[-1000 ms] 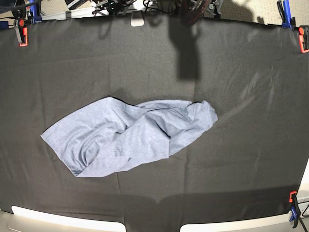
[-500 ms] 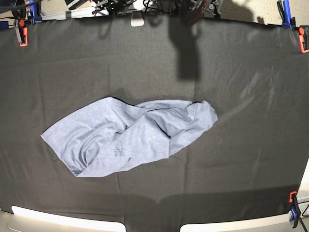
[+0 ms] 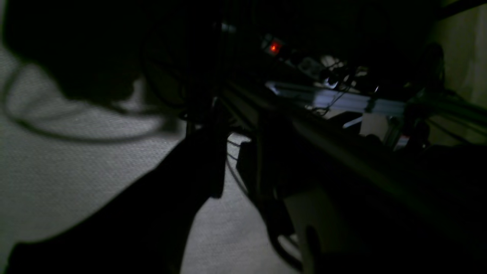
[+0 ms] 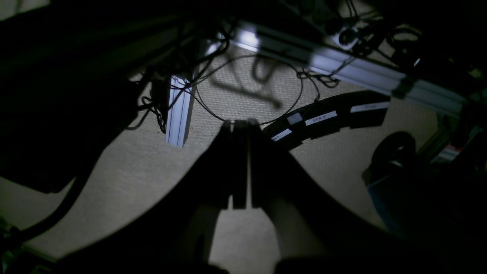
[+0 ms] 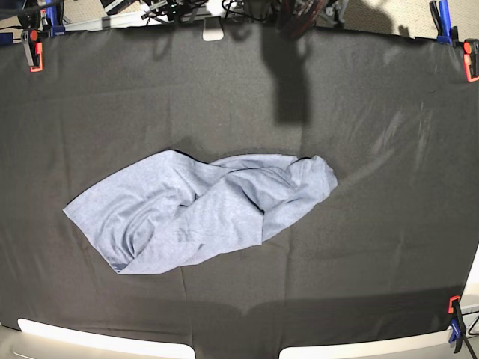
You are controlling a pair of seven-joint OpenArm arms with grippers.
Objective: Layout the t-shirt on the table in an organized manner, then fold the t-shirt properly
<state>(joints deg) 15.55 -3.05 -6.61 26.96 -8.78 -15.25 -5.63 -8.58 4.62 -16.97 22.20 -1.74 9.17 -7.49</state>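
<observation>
Nothing is seen displaced since the earlier frames: the t-shirt (image 5: 198,213) lies crumpled just past centre toward seven o'clock on the table (image 5: 374,247). Right gripper (image 4: 239,127) pressed together, empty; left gripper's state cannot be told. Layout not begun.

right gripper (image 4: 240,167) jaws together | dim carpet floor (image 4: 125,179), cables (image 4: 243,87), possibly rails

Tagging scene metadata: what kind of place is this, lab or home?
Most likely a robotics lab or test bench, not a home. The table is draped in black cloth held by orange-and-blue clamps, loose cables and aluminium framing sit on carpet below, and a crumpled t-shirt lies as the workpiece.
</observation>
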